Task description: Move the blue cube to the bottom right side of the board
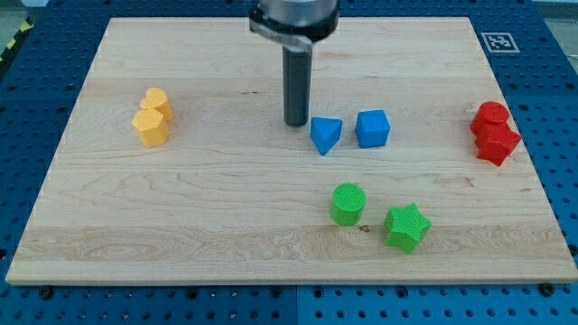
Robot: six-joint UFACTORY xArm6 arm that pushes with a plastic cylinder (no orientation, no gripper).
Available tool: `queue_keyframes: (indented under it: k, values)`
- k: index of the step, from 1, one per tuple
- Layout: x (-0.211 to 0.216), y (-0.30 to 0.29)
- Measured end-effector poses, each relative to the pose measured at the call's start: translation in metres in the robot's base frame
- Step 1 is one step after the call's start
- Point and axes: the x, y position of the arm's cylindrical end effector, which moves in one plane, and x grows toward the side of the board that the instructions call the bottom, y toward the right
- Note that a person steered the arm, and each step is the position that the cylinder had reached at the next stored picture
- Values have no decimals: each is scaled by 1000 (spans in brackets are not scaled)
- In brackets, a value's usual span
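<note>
The blue cube sits on the wooden board right of the middle. A blue triangular block lies just to its left, a small gap between them. My tip is at the end of the dark rod, just left of the blue triangular block and close to it. The triangular block lies between my tip and the cube.
A green cylinder and a green star lie toward the view's bottom right. Two red blocks sit at the right edge. Two yellow blocks sit at the left. A marker tag is at the top right corner.
</note>
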Motion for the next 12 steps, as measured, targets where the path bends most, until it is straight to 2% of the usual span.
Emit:
queue_keyframes:
  k: [1,3,4,5,6,7,8,10,12]
  values:
    - [1,52]
    - [65,183]
    - [65,186]
    - [64,152]
    - [78,151]
    - [129,202]
    - [152,234]
    - [123,194]
    - [99,205]
